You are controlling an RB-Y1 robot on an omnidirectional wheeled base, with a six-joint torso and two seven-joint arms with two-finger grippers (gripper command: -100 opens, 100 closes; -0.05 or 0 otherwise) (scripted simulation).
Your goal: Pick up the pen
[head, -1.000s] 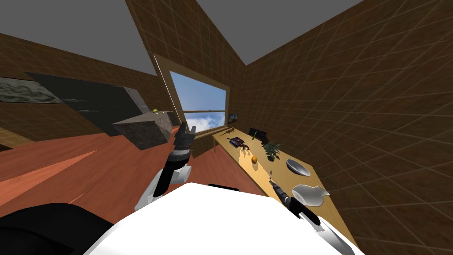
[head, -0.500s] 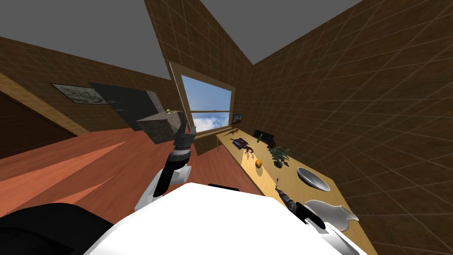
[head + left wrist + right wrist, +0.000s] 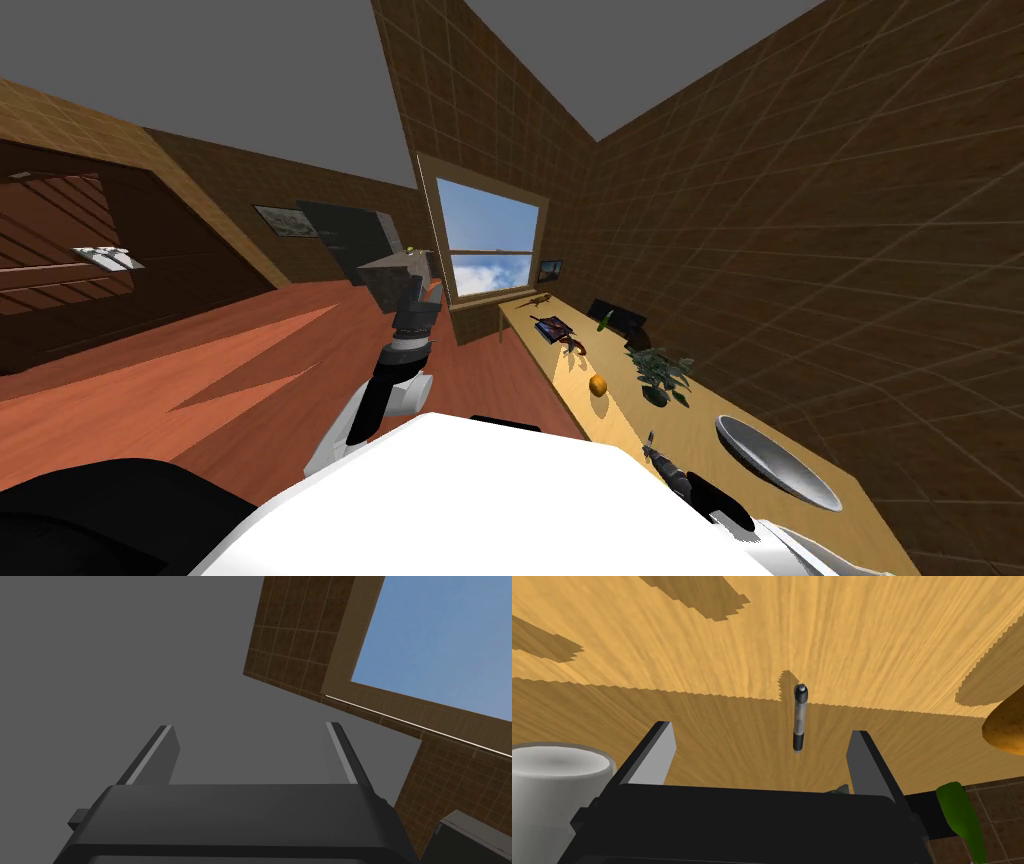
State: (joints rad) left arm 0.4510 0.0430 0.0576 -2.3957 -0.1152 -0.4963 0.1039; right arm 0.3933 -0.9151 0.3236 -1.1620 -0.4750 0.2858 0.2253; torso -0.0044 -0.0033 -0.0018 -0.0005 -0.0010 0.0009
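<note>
Hovering beside a white cup (image 3: 557,776), the right gripper (image 3: 761,730), spread wide, faces the pen (image 3: 799,718) on the table (image 3: 862,636), long axis pointing away from it; left gripper (image 3: 250,727) spread likewise.

A room in a home, perhaps a study: sky-lit window (image 3: 490,240), reddish plank floor (image 3: 250,350), a long wooden table (image 3: 610,355) along the wall bearing a potted plant (image 3: 662,372), bowl (image 3: 775,465) and book (image 3: 553,328).
</note>
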